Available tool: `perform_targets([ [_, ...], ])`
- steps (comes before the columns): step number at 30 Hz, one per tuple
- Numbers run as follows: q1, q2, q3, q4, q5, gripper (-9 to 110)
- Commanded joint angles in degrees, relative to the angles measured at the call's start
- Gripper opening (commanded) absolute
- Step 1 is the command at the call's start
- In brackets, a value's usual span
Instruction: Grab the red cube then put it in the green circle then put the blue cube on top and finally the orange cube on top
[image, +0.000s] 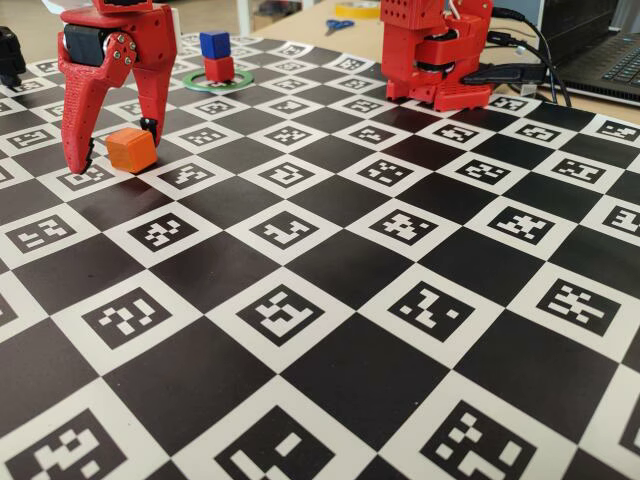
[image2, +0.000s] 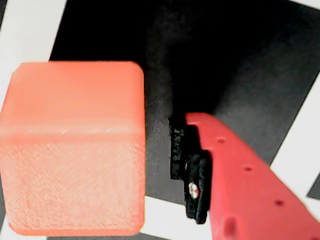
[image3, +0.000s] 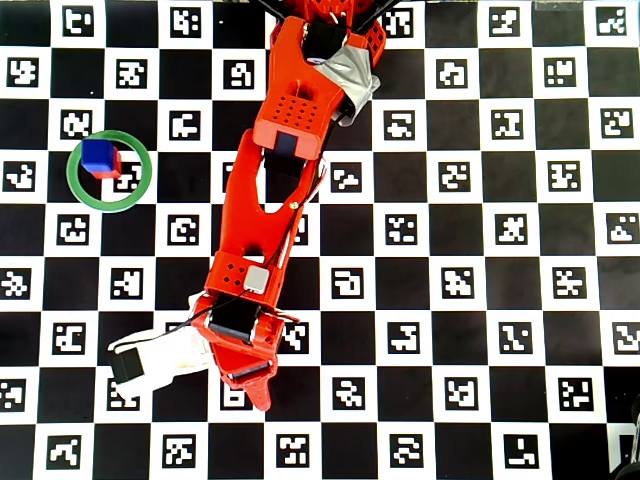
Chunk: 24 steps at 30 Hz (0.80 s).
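The orange cube (image: 131, 150) sits on the checkered board at the far left. My red gripper (image: 118, 146) stands open around it, one finger on each side. In the wrist view the orange cube (image2: 75, 150) fills the left. The black pad (image2: 187, 165) of the right finger is a little apart from it, and the other finger is out of frame. Farther back the blue cube (image: 214, 44) rests on the red cube (image: 219, 68) inside the green circle (image: 190, 84). From overhead the blue cube (image3: 97, 155) covers most of the red cube (image3: 112, 166) within the green circle (image3: 72, 178). The arm (image3: 270, 200) hides the orange cube there.
The arm's red base (image: 435, 55) stands at the board's far edge. Cables and a laptop (image: 600, 50) lie beyond it at the right. Blue scissors (image: 338, 25) lie on the table behind. A black object (image: 10, 55) is at the left edge.
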Motion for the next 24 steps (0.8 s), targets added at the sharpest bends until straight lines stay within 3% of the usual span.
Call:
perform_targets([
  [1, 0.4, 2.5, -5.3, -1.1, 0.4, 44],
  [11, 0.2, 2.3, -5.2, -1.2, -0.1, 23],
  [24, -0.3, 2.5, -5.6, -1.3, 1.1, 14],
])
